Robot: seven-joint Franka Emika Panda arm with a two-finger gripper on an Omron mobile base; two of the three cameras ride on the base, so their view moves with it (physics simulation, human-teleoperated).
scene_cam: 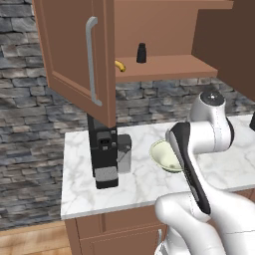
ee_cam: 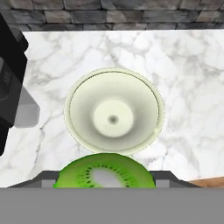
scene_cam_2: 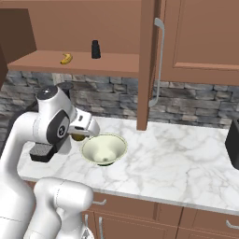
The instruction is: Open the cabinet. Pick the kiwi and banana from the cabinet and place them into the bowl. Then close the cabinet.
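Both doors of the cabinet (scene_cam: 74, 50) hang open over the counter. On its shelf lies the banana (scene_cam: 120, 65) (scene_cam_2: 66, 59), small, curved and yellow. The kiwi (ee_cam: 105, 173) shows its green cut face in the hand view, and my gripper (ee_cam: 105, 181) is shut on it. In the right base view the kiwi (scene_cam_2: 78, 137) peeks out olive-brown under my hand, beside the far-left rim of the bowl (scene_cam_2: 93, 150). The pale cream-green bowl (ee_cam: 83, 109) (scene_cam: 160, 152) sits on the marble below the gripper with nothing in it.
A small black bottle (scene_cam: 141, 52) (scene_cam_2: 95, 49) stands on the shelf right of the banana. A black coffee machine (scene_cam: 104, 154) (ee_cam: 11, 87) stands left of the bowl. The open right door (scene_cam_2: 147, 60) juts out above the counter (scene_cam_2: 186, 158).
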